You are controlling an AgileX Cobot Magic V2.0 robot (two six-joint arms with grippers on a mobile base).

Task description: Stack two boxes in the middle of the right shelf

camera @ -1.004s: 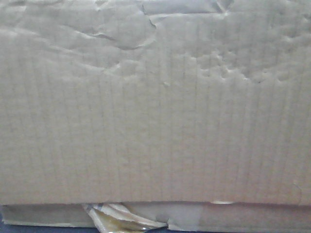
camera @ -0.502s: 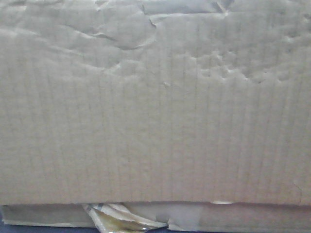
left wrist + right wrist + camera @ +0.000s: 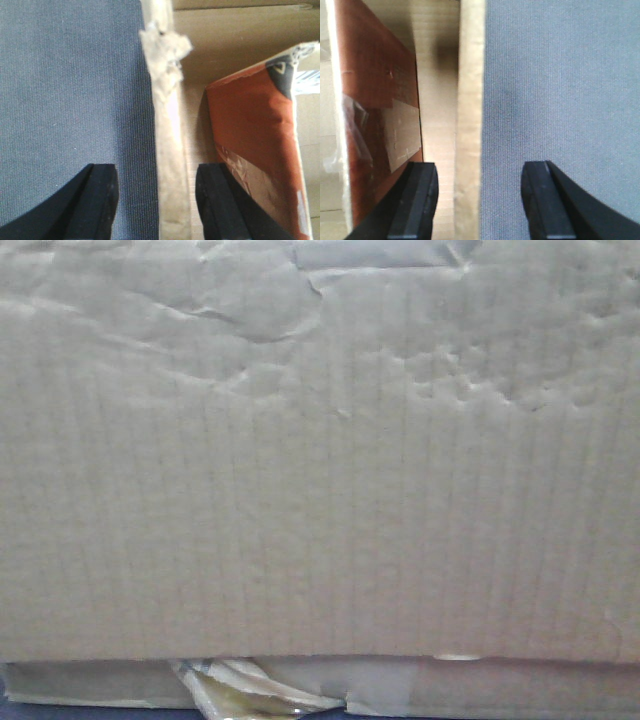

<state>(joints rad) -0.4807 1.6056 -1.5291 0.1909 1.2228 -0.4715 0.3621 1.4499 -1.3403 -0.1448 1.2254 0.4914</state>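
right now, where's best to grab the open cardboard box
By its thin upright side walls, from above: on the open cardboard box, one narrow rim lies between the open jaws of the left gripper, another under the right gripper; one jaw inside, one outside.

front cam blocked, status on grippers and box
Left gripper open, astride box wall. Right gripper open, same on its side. Box fills front view. No other obstruction seen.

**Likely a packing bench**

We see a dented brown corrugated cardboard box (image 3: pixel 320 490) filling the front view, a dark grey felt-like tabletop (image 3: pixel 70 85), and an orange-red printed cardboard flap (image 3: pixel 245 125); the room itself is hidden from us.
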